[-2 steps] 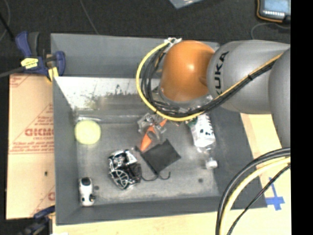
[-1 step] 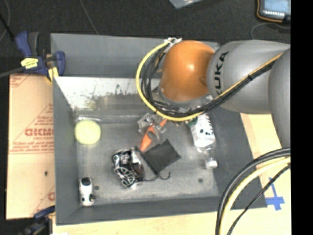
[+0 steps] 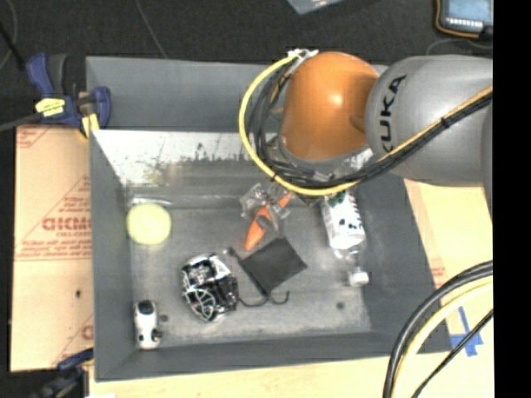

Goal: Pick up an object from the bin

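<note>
Grey bin (image 3: 112, 247), loose things scattered flat on its floor, mostly apart. The arm comes in from the right, its orange wrist cover (image 3: 325, 106) hanging over the back of the bin, so the claw (image 3: 265, 204) points down from above, low near the floor's middle. Whether the claw is apart or together, cannot tell; the cover and cables shade it. Directly under or just beside it: a small orange tapered piece (image 3: 258, 235), tilted, its upper end at the claw; contact not clear. That piece looks the likeliest target. Its lower end touches a flat black pouch (image 3: 272, 267) with a thin cord trailing. To the right, a clear bottle (image 3: 343, 225) lies on its side, white cap toward the front. Well clear on the left: a pale yellow-green ball (image 3: 149, 224), a black-and-white wire tangle (image 3: 208, 288), and a small white gadget (image 3: 147, 322) in the front corner. The spacing probably favours a clean single grasp.
</note>
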`<state>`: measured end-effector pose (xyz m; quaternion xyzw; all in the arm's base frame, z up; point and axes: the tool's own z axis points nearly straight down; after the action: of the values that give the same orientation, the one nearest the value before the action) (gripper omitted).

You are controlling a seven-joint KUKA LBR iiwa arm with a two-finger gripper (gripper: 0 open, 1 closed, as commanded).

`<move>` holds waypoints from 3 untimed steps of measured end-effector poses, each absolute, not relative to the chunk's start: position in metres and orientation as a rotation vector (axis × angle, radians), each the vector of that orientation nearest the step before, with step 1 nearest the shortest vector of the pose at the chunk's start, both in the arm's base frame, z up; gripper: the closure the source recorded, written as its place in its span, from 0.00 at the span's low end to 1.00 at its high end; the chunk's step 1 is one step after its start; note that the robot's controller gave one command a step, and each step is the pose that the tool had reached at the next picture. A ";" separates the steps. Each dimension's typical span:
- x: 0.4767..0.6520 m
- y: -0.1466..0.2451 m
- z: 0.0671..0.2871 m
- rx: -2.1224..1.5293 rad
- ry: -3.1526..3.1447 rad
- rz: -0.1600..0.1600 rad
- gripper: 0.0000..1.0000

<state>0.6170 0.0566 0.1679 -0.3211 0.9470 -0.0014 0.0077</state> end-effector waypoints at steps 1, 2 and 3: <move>0.627 0.055 0.182 -0.953 2.945 -0.015 1.00; 0.616 0.048 0.117 -0.914 2.980 -0.005 1.00; 0.640 0.054 0.161 -1.714 2.575 -0.037 1.00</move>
<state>0.6398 0.0539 0.1611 -0.5540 0.8321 -0.0119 0.0241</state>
